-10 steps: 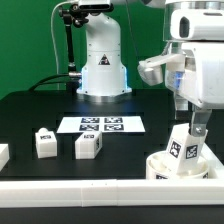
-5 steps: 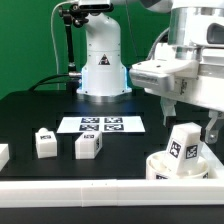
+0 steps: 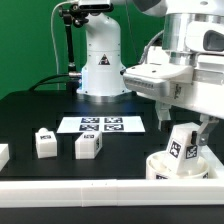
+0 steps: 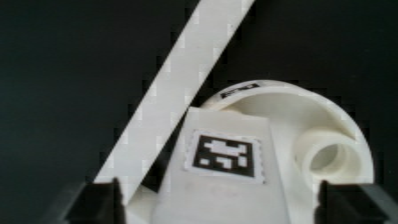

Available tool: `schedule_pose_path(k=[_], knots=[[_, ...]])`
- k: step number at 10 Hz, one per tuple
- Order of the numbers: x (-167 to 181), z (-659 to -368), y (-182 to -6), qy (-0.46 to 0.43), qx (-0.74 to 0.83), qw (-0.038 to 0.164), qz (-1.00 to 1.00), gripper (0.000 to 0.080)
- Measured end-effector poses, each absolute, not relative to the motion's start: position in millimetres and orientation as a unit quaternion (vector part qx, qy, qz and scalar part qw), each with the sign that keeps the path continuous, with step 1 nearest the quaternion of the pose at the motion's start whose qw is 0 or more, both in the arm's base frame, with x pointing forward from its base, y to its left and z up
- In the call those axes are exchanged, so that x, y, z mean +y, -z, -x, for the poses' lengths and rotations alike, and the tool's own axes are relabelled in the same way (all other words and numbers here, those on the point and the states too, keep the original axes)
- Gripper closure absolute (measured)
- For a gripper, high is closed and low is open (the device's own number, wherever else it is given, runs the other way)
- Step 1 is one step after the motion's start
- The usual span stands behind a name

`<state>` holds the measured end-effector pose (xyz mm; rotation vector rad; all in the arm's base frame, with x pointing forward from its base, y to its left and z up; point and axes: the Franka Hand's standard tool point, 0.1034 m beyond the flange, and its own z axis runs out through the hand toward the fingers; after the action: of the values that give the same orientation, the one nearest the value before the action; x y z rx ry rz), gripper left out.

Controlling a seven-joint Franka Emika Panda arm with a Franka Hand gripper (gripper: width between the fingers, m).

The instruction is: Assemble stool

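Observation:
The stool's round white seat (image 3: 165, 170) lies at the front on the exterior view's right, and one tagged leg (image 3: 184, 144) stands upright on it. My gripper (image 3: 187, 120) hangs over that leg, one finger on each side of its top, open. In the wrist view the leg (image 4: 222, 155) fills the middle, between the two dark fingertips (image 4: 98, 203), and a narrow gap shows on both sides. Behind it I see the seat (image 4: 294, 105) and a round hole (image 4: 331, 160) in it. Two loose legs (image 3: 44, 141) (image 3: 89, 145) rest on the black table.
The marker board (image 3: 102, 125) lies flat mid-table, in front of the arm's white base (image 3: 100, 65). A white border rail (image 3: 80, 192) runs along the front edge and shows as a diagonal bar (image 4: 196, 60) in the wrist view. Another white block (image 3: 3, 155) is cut off by the exterior view's left edge.
The wrist has turned and swung toward the exterior view's left, and the fingers still straddle the leg's top. The leg and seat have not moved.

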<state>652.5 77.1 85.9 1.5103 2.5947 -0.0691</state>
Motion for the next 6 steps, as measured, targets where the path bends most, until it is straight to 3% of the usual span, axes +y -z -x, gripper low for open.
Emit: schedule_pose_path(k=[1,2,3,6], knots=[[76.7,-652.5,-85.9,0.023,0.862,0.069,-0.502,0.0378],[76.3,-652.5,-85.9,0.023,0.862,0.069,-0.502,0.0378],[76.0,-652.5,-85.8,0.023,0.862,0.069,-0.502,0.0462],[75.6,-651.1,-85.0,0.026,0.852,0.066,-0.519,0.0462]])
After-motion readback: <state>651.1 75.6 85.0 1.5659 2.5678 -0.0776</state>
